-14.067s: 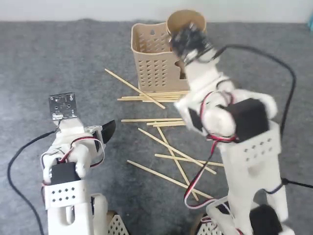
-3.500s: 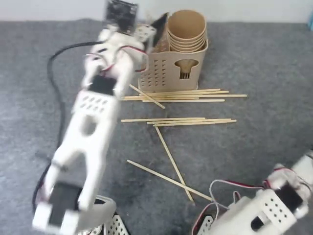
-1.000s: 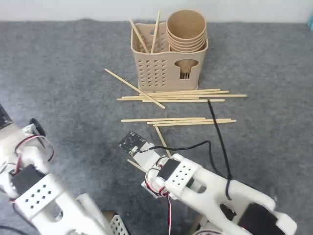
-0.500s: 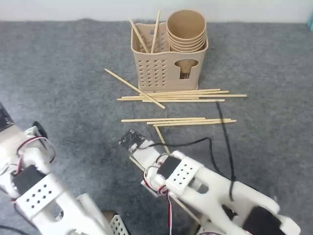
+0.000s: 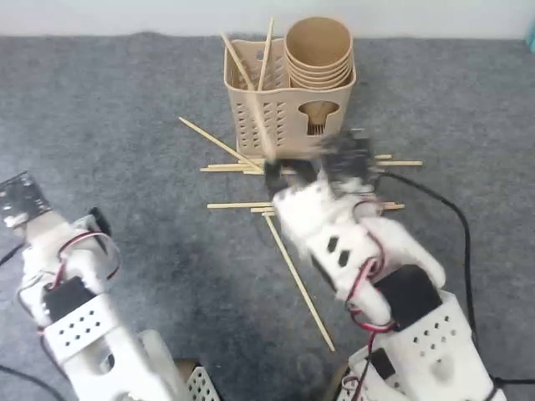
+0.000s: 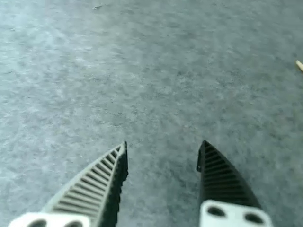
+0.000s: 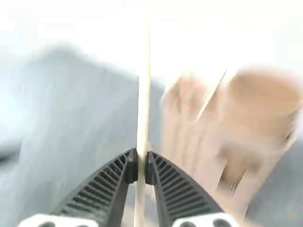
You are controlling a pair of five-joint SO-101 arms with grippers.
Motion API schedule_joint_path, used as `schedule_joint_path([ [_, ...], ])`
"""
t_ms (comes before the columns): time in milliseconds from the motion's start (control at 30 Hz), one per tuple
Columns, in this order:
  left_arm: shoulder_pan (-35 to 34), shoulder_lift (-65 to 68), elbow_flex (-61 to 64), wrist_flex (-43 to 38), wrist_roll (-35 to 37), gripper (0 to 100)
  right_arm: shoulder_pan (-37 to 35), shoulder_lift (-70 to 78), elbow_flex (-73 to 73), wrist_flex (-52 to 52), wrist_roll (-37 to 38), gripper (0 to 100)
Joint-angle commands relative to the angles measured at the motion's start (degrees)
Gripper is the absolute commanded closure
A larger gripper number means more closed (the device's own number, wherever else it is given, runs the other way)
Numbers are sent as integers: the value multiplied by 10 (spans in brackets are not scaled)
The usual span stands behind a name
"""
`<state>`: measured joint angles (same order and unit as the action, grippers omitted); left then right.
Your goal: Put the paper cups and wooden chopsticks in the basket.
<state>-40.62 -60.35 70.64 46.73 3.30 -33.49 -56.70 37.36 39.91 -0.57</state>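
Chopstick (image 7: 143, 94): thin, pale, straight wood

cups (image 5: 318, 42) in basket (image 5: 284, 125), chopsticks (image 5: 238, 205) before it

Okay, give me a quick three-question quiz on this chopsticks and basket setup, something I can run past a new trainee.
1. True or false: the left pincer is shut on a chopstick.
2. Where is the stack of paper cups? A: lying on the carpet. B: standing in the basket. C: upside down beside the basket.
3. Fill in the blank: the right pincer is shut on a wooden ____.

Key
1. False; it is open and holds nothing.
2. B
3. chopstick
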Motion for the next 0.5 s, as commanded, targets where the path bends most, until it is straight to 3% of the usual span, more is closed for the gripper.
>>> schedule_joint_path([
  [0,33,-8,11,7,6,775,24,16,-9,-211,12,991],
  [200,55,-8,51,-33,5,775,27,128,-32,-391,11,991],
  [467,63,-12,61,-36,4,775,59,356,-193,-518,10,991],
])
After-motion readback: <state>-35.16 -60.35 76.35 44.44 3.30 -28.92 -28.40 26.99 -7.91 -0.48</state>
